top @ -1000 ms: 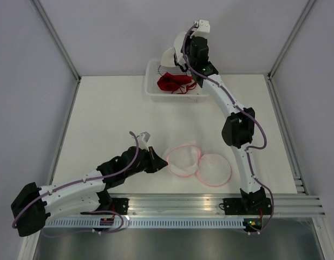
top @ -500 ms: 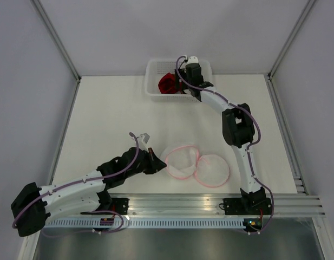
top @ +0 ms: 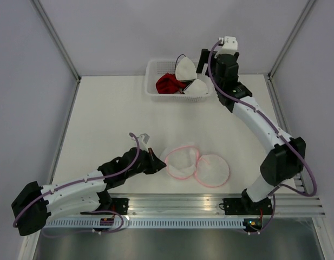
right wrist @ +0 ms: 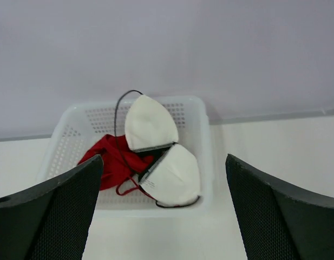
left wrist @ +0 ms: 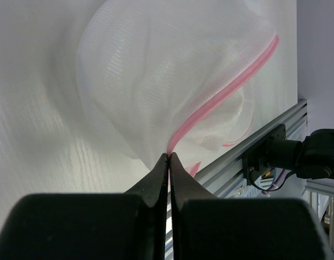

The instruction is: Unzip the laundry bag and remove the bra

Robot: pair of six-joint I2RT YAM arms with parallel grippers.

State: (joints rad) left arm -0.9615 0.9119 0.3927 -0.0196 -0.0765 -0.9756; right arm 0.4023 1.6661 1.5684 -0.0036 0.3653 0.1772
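— Overhead?
— White surface [top: 112,119], white perforated plastic basket [top: 151,89] at its far edge, translucent white mesh laundry bag [top: 183,161] with pink zipper trim spread open near my bases.
— Wrists?
— Right view: white two-cup bra [right wrist: 161,151] beside red cloth [right wrist: 110,160] in the basket, right jaws wide apart. Left view: left jaws clamped on the pink trim.

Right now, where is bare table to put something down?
Free: the wide band of table between basket and bag, and the far left corner beside the basket. Crowded: the near edge, where the left pincer pinches the bag; the basket is mostly filled.
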